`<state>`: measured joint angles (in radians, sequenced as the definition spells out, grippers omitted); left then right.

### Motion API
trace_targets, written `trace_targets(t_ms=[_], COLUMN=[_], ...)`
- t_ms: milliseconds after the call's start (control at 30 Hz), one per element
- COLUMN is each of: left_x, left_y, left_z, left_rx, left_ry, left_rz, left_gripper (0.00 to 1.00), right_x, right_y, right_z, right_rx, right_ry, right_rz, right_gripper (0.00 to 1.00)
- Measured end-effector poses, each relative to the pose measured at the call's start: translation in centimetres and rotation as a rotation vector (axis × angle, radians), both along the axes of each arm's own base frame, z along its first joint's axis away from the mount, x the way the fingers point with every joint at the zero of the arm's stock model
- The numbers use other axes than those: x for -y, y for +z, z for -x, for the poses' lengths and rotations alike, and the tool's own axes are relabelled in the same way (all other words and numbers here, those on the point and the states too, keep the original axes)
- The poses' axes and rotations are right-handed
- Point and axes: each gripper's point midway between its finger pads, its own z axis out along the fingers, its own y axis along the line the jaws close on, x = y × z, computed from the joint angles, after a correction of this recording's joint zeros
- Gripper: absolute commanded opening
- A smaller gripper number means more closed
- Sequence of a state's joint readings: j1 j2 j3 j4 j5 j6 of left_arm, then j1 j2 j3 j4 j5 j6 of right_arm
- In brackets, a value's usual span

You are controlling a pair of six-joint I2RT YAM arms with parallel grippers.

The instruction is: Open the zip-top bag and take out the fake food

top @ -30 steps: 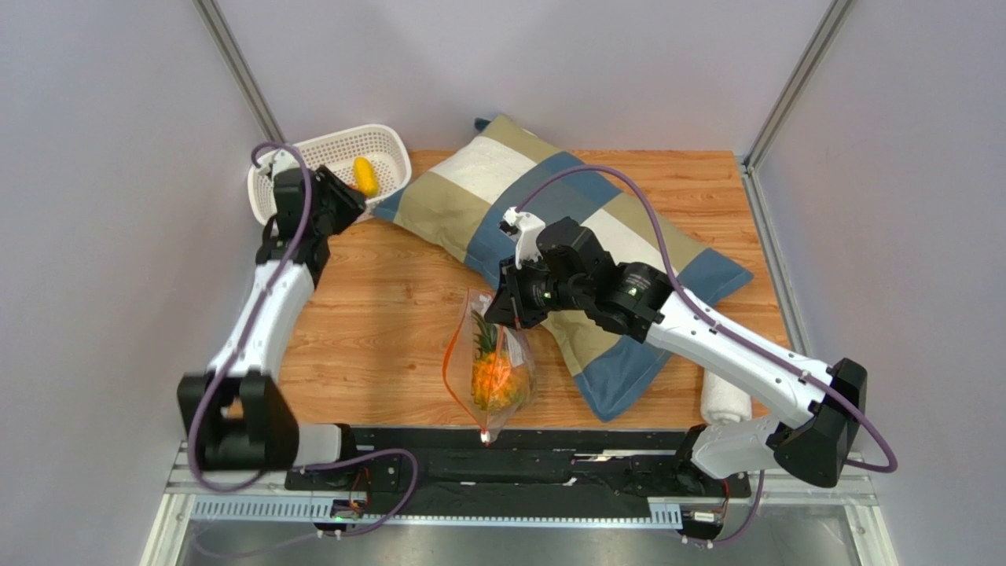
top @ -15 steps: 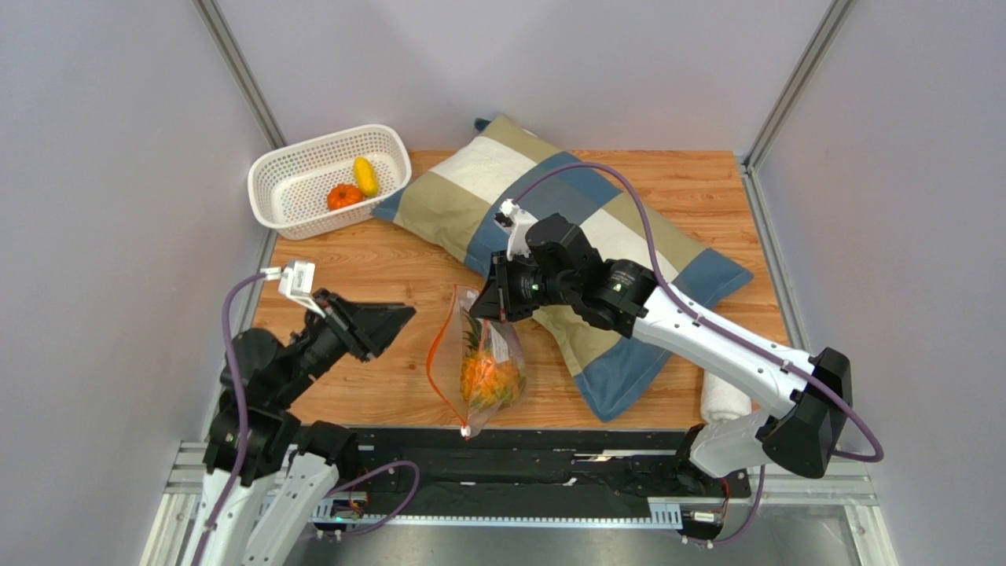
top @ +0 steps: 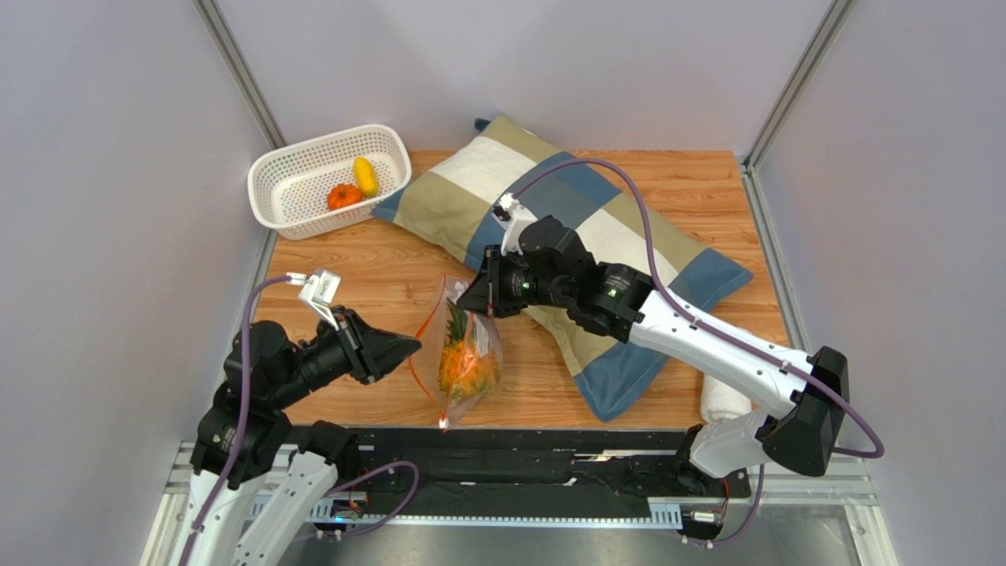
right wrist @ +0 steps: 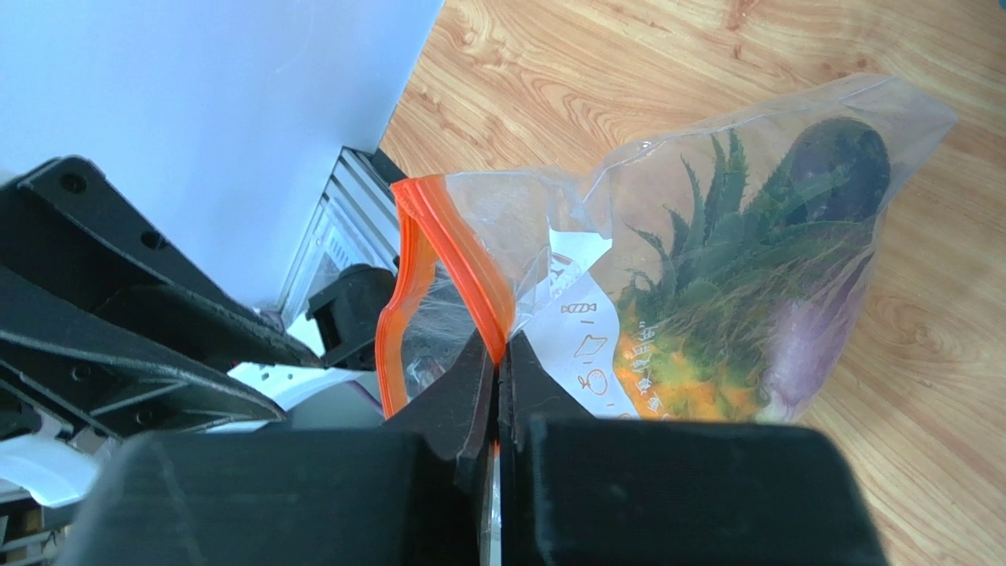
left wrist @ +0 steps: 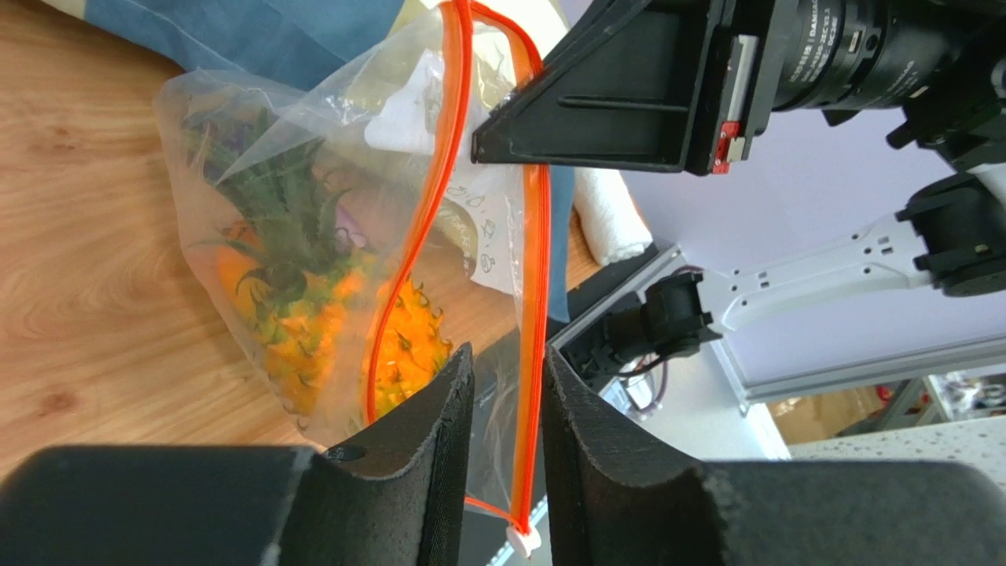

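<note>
The left tool [top: 405,346] was seen at the white basket [top: 269,195] in the far left corner of the bench [top: 366,277] one second ago. It has since been drawn back to the near left and is now pointed at the zip-top bag [top: 466,354], closer to it than half a second ago. Over the same second the bag has been carried a little to the left by the right tool [top: 475,295]. It is held hanging over the bench near the middle of the near edge, with its mouth parted. A yellow piece [top: 365,176] and an orange-red round piece [top: 344,197] are seen in the basket; the round one was hidden by the left arm a second ago. The patchwork pillow [top: 478,175] at the far right is unchanged.

The set of either tool cannot be judged from above. In the left wrist view the jaws are seen narrowly apart. One side of the orange zip strip [left wrist: 539,295] runs through the gap close beside one finger, though contact cannot be told. The white slider [left wrist: 520,544] is seen at the strip's lower end.

In the right wrist view the fingers [right wrist: 466,389] are seen pressed together on the strip, so the bag is clamped. The pineapple [right wrist: 679,372] is shown in both wrist views, but the purple eggplant [right wrist: 844,165] is seen plainly only in the right wrist view.
</note>
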<state>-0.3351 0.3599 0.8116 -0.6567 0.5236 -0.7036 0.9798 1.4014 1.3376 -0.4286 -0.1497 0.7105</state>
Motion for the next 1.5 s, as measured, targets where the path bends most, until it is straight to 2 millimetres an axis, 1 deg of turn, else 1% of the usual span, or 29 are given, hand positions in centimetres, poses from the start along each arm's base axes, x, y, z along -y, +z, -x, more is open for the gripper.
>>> trace_targets(t_ms=[133,200,367,533,633,700,800,867,933,967,1033,1067,1133,1167,1267,1400,1467,1500], left_x=[-0.3,-0.3,-0.5,-1.6,-2.4,-2.7,-2.1,-1.3,-0.8,-0.6,-0.7,-0.8,-1.0,-1.0,-1.0,-1.1,-1.0,-1.0], left_y=[0.6,0.5,-1.1,-2.6,-3.2,-3.7,-4.9,-6.2,-7.6,-8.4,-9.4,-9.7,-9.8,-9.8,-10.6,-12.6,-13.4,-13.7], left_z=[0.5,0.5,-0.3,-1.8,-3.1,-4.0,-5.4,-6.4,-6.9,-7.1,-7.4,-7.6,-8.1,-8.4,-9.0,-9.6,-10.0,-10.2], left_rx=[0.032,0.036,0.004,0.001,-0.008,-0.013,-0.043,-0.084,-0.121,-0.143,-0.165,-0.168,-0.167,-0.168,-0.179,-0.219,-0.243,-0.253], left_ry=[-0.017,-0.023,-0.015,0.053,0.122,0.153,0.149,0.126,0.108,0.104,0.113,0.122,0.143,0.153,0.178,0.194,0.195,0.196], left_rz=[-0.041,-0.057,-0.121,-0.200,-0.239,-0.252,-0.260,-0.262,-0.260,-0.265,-0.277,-0.282,-0.287,-0.284,-0.281,-0.299,-0.312,-0.319], left_gripper=[0.33,0.33,0.33,0.34,0.35,0.34,0.33,0.33,0.34,0.36,0.41,0.46,0.50,0.54,0.59,0.63,0.74,0.82], right_x=[-0.9,-1.5,-3.5,-4.7,-4.9,-4.9,-5.4,-6.0,-6.5,-6.6,-6.8,-6.9,-6.9,-6.8,-6.6,-6.4,-6.3,-6.3], right_y=[0.4,0.4,0.3,-0.1,-0.1,0.2,1.2,2.0,2.5,2.6,2.5,2.3,2.0,1.9,1.5,0.7,0.4,0.3], right_z=[-0.4,-0.6,-1.0,-1.5,-1.6,-1.7,-2.1,-2.4,-2.7,-2.8,-2.9,-3.0,-3.1,-3.1,-3.3,-3.3,-3.2,-3.2], right_rx=[0.006,0.006,-0.006,-0.034,-0.049,-0.055,-0.055,-0.054,-0.062,-0.067,-0.083,-0.091,-0.108,-0.116,-0.136,-0.157,-0.163,-0.163], right_ry=[-0.035,-0.054,-0.105,-0.136,-0.150,-0.159,-0.171,-0.176,-0.184,-0.188,-0.196,-0.203,-0.219,-0.227,-0.256,-0.273,-0.274,-0.274], right_rz=[-0.017,-0.020,-0.027,-0.034,-0.044,-0.053,-0.075,-0.093,-0.109,-0.114,-0.119,-0.119,-0.116,-0.114,-0.107,-0.093,-0.087,-0.084], right_gripper=[0.00,0.00,0.00,0.00,0.00,0.00,0.00,0.00,0.00,0.00,0.00,0.00,0.00,0.00,0.00,0.00,0.00,0.00])
